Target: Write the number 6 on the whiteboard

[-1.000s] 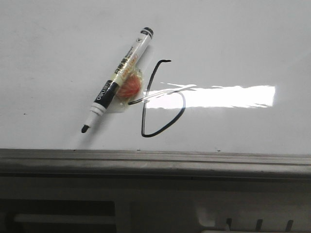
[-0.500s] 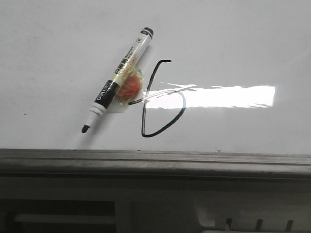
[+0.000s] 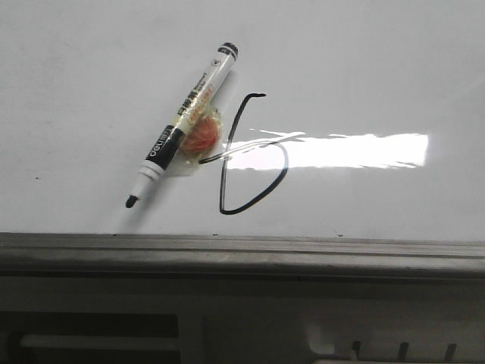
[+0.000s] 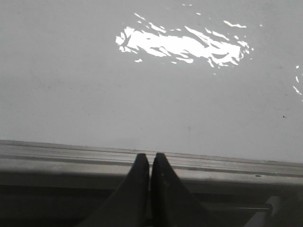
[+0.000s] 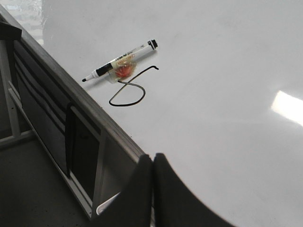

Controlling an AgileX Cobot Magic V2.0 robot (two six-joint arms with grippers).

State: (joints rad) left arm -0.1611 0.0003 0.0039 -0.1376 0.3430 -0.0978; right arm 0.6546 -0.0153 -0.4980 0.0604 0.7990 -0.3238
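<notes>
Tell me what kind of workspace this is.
Probably a lab or test bench for writing trials: a large glossy white whiteboard lies flat with a grey metal frame strip, bearing a black hand-drawn number 6 and an uncapped white-and-black marker pen.

Most of the whiteboard (image 3: 364,53) is left bare across the upper and right of the front view. Left of centre, room is taken by a marker pen (image 3: 182,124) lying flat, with the number 6 (image 3: 254,155) just beside it.
</notes>
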